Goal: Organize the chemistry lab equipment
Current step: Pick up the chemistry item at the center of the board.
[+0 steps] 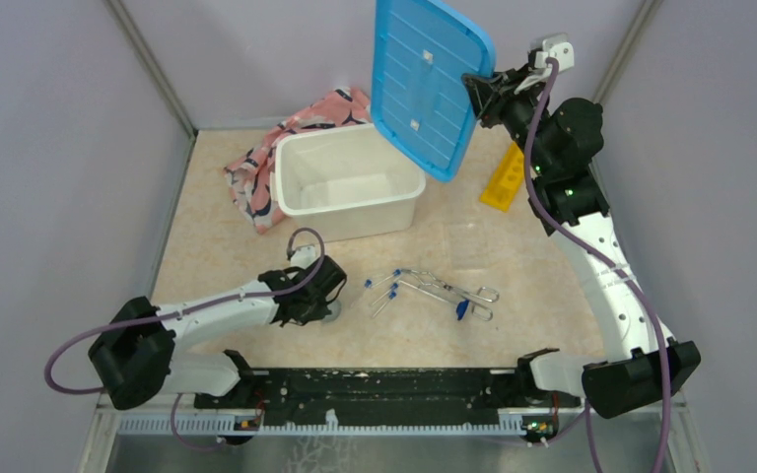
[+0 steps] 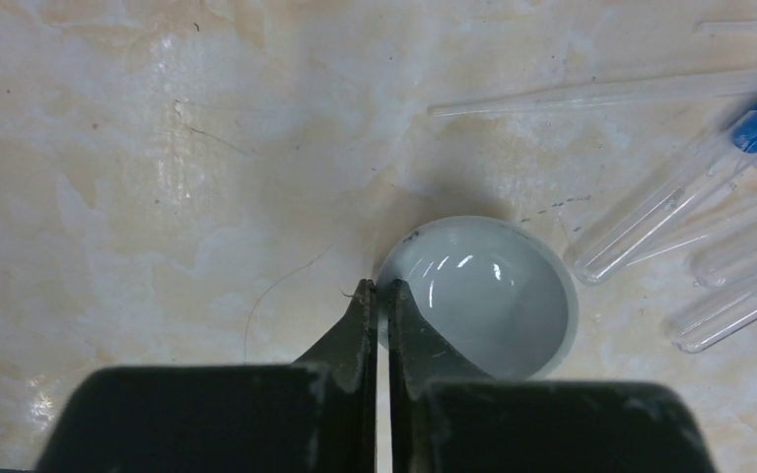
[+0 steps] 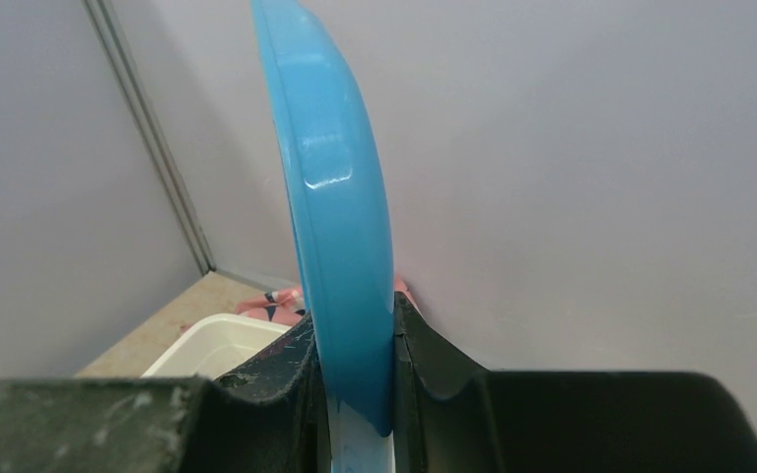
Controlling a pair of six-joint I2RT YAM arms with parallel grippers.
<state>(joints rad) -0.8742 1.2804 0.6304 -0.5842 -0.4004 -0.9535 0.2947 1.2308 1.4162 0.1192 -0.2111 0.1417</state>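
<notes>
1. We found the left claw (image 2: 379, 296) clenched on the rim of the small whitish bowl (image 2: 483, 296), one finger outside the rim and one inside it.
2. The bowl sat on the bench (image 2: 158, 148), near the left end of the clear tubes (image 2: 670, 197) with blue caps but apart from them.
3. The tubes lay in a loose cluster in the middle of the bench, mixed with the silver tongs (image 1: 448, 289).
4. The right claw (image 3: 353, 320) gripped the blue lid (image 3: 340, 197) by its edge and held it raised and tilted above the right side of the white bin (image 1: 375, 219).
5. The bin stood open toward the far edge, with the pink cloth (image 1: 256, 182) bunched against its left side.
6. The yellow rack (image 1: 504, 179) lay to the right of the bin, near the right arm.
7. We noted a strip of bare bench between the bin and the tubes, and more bare surface left of the left claw up to the wall.
</notes>
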